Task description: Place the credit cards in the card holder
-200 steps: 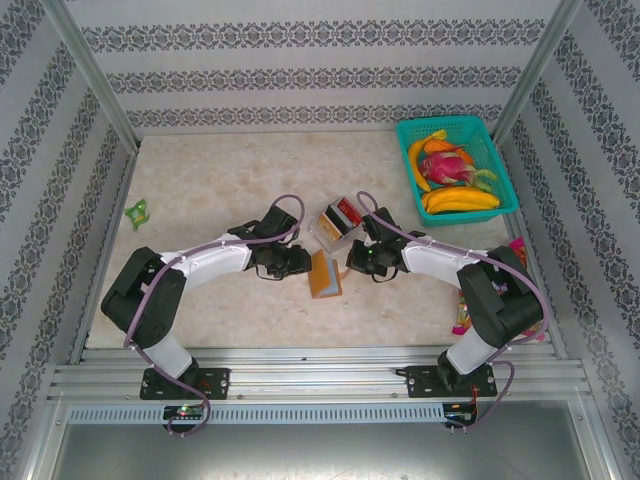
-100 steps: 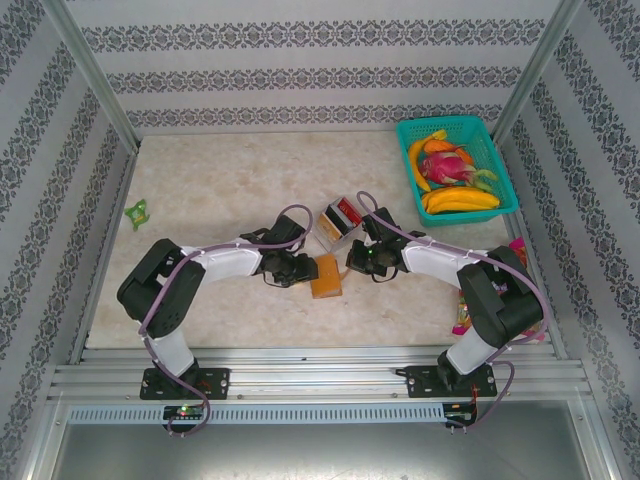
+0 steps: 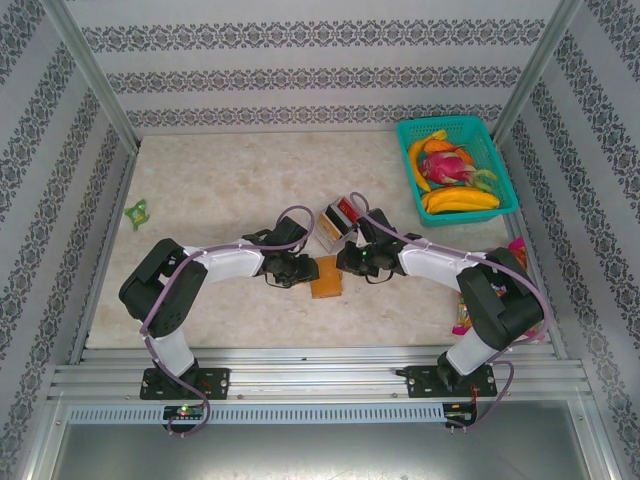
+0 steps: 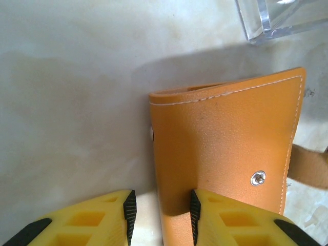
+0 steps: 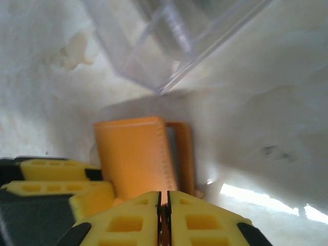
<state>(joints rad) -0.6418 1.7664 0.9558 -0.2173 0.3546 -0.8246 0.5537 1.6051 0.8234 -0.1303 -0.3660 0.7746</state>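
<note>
Left gripper (image 4: 160,215), bottom of its view, straddles the card holder (image 4: 225,143) edge w/ jaws apart, right gripper (image 5: 164,210) is pinched closed & empty, so the loose holder may slide away.

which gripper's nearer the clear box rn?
Right. Right gripper sits at the near edge of the clear box; left gripper is farther, near-left of it, at the card holder.

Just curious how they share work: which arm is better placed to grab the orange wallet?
Probably left: the left end effector stands open astride an edge of the card holder; the right end effector is shut beside it.
</note>
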